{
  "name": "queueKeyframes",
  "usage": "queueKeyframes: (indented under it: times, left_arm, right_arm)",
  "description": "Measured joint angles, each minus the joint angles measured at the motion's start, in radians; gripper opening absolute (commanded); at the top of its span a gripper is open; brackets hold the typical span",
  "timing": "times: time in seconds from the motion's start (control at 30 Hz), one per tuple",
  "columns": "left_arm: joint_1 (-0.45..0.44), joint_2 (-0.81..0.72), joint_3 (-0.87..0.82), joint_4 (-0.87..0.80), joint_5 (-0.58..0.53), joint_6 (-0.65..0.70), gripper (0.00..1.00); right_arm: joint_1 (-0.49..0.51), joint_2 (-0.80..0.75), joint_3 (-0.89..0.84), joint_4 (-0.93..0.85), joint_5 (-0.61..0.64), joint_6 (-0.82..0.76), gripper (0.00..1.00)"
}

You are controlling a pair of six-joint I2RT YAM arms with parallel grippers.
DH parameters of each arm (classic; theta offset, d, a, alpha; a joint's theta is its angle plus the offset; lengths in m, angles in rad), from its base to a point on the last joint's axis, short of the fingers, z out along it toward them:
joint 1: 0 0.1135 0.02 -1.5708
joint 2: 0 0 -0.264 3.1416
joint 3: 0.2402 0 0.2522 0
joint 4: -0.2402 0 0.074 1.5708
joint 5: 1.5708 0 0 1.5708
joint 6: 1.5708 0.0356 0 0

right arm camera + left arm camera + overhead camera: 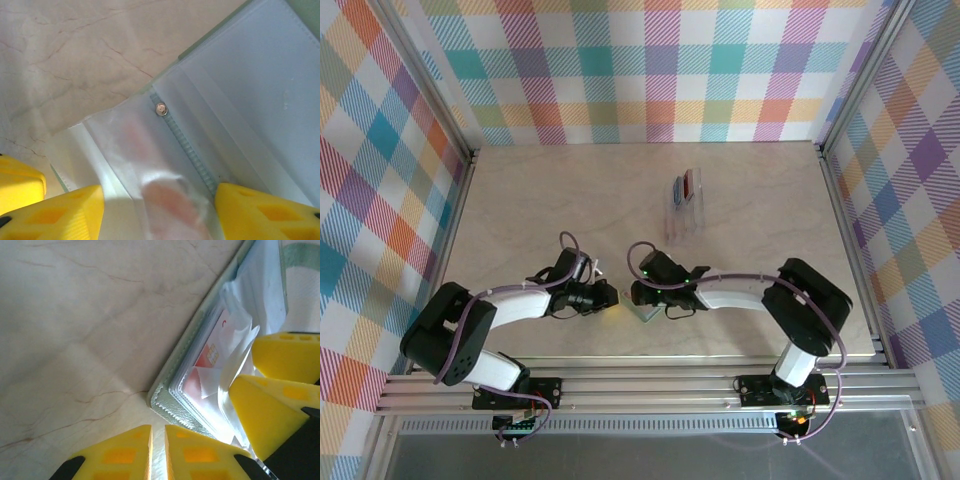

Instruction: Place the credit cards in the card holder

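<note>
The sage-green card holder (642,313) lies open on the table near the front, between both grippers. My left gripper (158,452) sits at its corner (167,407), jaws almost together on a thin pale edge of the card holder. Over its clear inner pockets (240,90) my right gripper (160,215) stands open. A pale card (210,355) with a red round mark and a chip sits in a clear pocket, and shows blurred between the right fingers (172,202). A red card (689,183) and a blue card (677,188) stand in the clear rack (685,210).
The clear rack is on the marble tabletop behind the card holder, a hand's width away. Checked walls close the table at the back and both sides. One left finger (17,187) shows close beside the right gripper. A metal snap stud (161,108) sits on the holder's spine.
</note>
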Motion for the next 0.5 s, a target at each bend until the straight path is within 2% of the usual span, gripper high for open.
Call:
queueKeyframes:
  times: [0.3, 0.5]
  left_arm:
    - [-0.071, 0.051, 0.139, -0.035, -0.008, -0.006, 0.14]
    - [-0.088, 0.154, 0.204, -0.042, -0.009, -0.022, 0.13]
  right_arm:
    - [0.033, -0.093, -0.133, 0.104, 0.065, 0.191, 0.64]
    - [0.061, -0.177, -0.218, 0.123, 0.105, 0.296, 0.64]
